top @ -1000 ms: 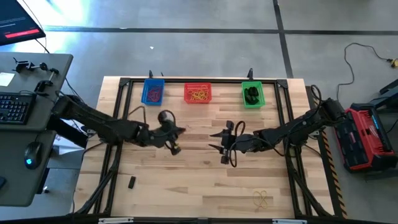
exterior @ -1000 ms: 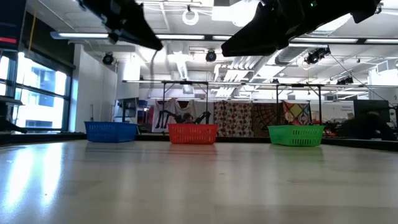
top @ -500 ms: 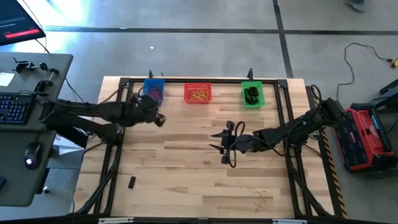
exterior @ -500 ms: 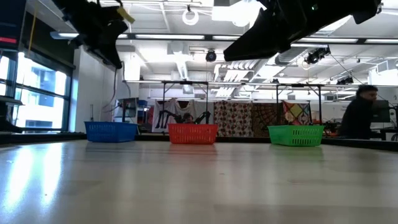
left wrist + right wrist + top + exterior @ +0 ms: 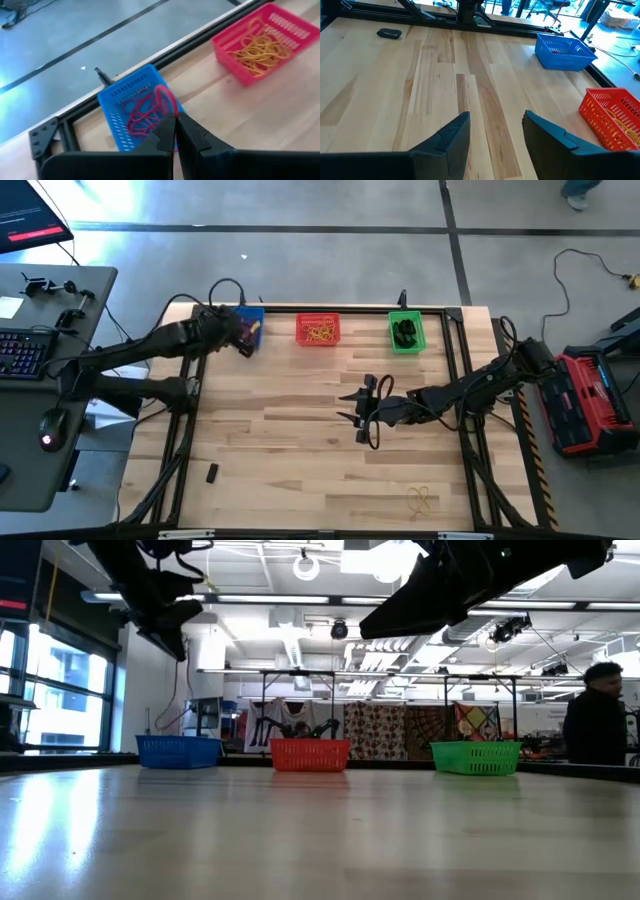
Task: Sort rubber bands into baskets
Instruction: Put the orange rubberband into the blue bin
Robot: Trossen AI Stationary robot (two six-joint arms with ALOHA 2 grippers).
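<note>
The left tool [image 5: 175, 131], pinched narrow on a purplish rubber band [image 5: 162, 97], hangs over the blue basket [image 5: 116, 102]; release comes next; the right tool [image 5: 495, 131] waits wide.

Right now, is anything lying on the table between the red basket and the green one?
No. In the high view only bare wood shows between the red basket and the green basket; the low view agrees.

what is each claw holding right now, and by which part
The left claw, over the blue basket, is shut on a purplish band, pinching the loop's near edge. The right claw is open over the table, holding nothing.
</note>
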